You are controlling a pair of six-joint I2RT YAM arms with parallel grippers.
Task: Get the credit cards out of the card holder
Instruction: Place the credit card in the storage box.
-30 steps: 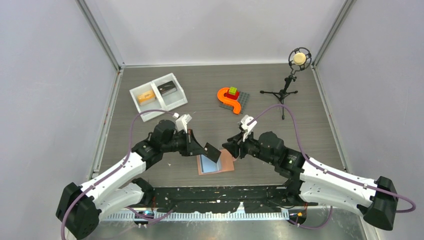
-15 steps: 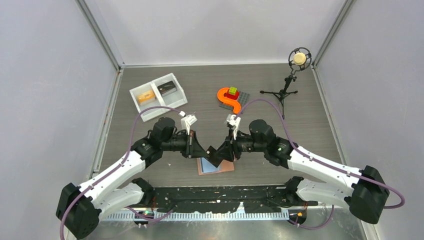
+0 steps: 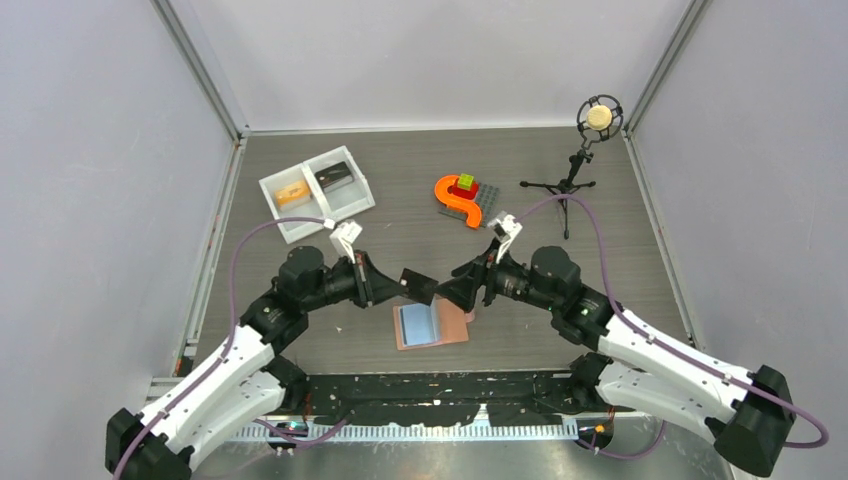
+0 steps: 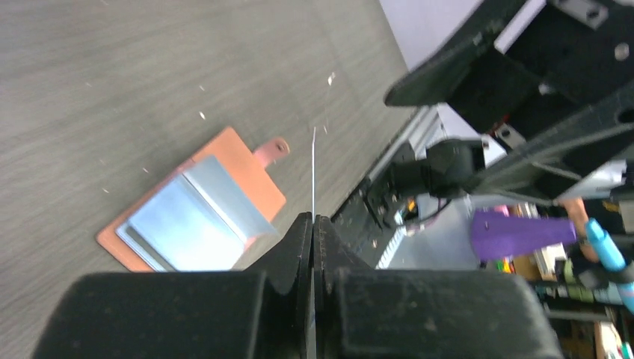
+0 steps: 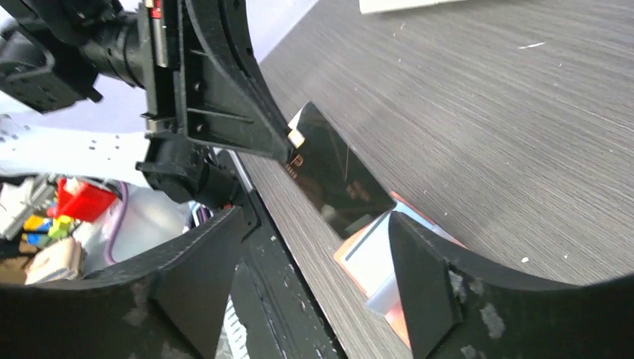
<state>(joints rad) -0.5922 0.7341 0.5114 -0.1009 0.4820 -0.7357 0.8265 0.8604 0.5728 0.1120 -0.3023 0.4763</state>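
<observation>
step: pulling card | dark credit card out of its pocket, pinched in clenched left gripper, mid-frame | card holder lies open just below, lower centre | right gripper spread, empty, beside card | next, likely: set card aside, check holder for more

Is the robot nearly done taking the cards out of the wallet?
One dark card is already out of the open card holder, pinched in the left gripper in mid-air. The right gripper is open beside the card, holding nothing. Left to do: set that card down. I can't tell if the blue pockets hide more.
</observation>
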